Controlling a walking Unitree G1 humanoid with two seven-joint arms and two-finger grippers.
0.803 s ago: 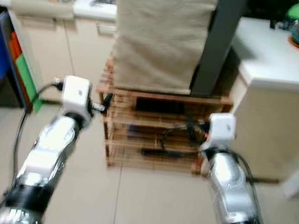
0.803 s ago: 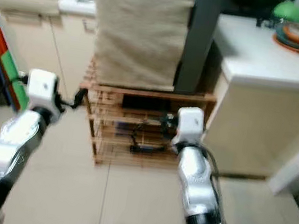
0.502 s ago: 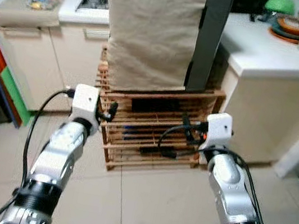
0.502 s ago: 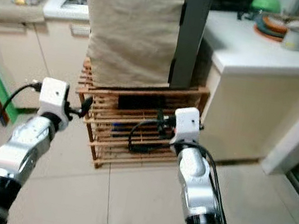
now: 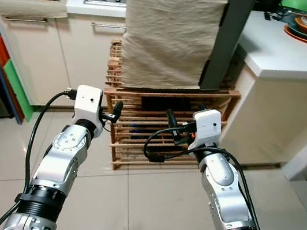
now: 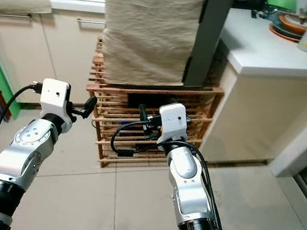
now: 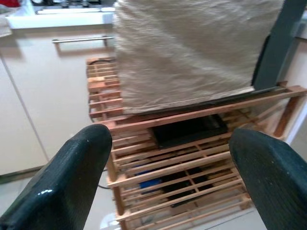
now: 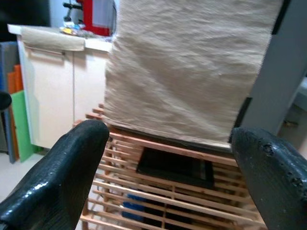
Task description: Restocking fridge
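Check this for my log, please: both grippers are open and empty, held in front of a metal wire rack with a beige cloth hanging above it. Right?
Not quite: the rack is slatted wood, not metal wire, as the left wrist view shows. The rest holds: the left gripper and right gripper are open and empty before it, the beige cloth hanging above.

Cloth-draped wooden slatted rack (image 5: 137,141); counter (image 5: 286,54)
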